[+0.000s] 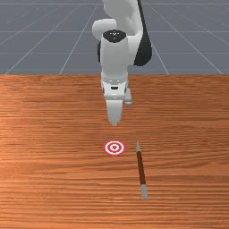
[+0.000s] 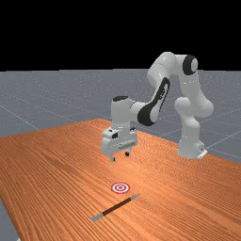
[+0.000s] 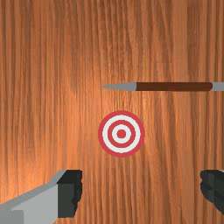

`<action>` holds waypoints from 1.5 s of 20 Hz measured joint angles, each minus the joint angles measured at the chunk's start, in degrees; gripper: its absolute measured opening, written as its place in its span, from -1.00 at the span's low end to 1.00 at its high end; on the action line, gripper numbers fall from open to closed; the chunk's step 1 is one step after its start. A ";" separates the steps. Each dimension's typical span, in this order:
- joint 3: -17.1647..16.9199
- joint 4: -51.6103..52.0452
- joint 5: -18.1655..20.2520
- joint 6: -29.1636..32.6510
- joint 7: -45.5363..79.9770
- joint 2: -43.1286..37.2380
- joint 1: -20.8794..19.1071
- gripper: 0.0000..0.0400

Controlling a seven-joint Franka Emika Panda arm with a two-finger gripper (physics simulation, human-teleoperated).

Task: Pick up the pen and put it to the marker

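So your pen (image 2: 116, 206) was lying on the streaky orange-brown table (image 2: 52, 164), blunt end toward the edge opposite the arm's base (image 2: 189, 143), tip near the red-and-white marker (image 2: 120, 188). Your gripper (image 2: 120, 156) hung above the table, fingers wide apart, holding nothing. Grey gridded floor (image 2: 28, 94) ran past the table's edges, black backdrop (image 2: 70, 33) beyond.
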 joint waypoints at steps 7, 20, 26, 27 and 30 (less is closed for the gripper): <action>3.09 1.12 9.08 -3.92 -8.80 -1.33 -3.99 0.32; 4.28 4.24 2.37 0.18 10.49 4.94 7.63 1.00; 6.73 7.32 3.90 0.00 13.88 7.06 10.74 -0.55; 6.33 7.91 2.96 -0.33 15.25 7.35 11.64 -0.73; 4.45 11.06 0.92 -2.41 24.40 8.99 15.45 -0.94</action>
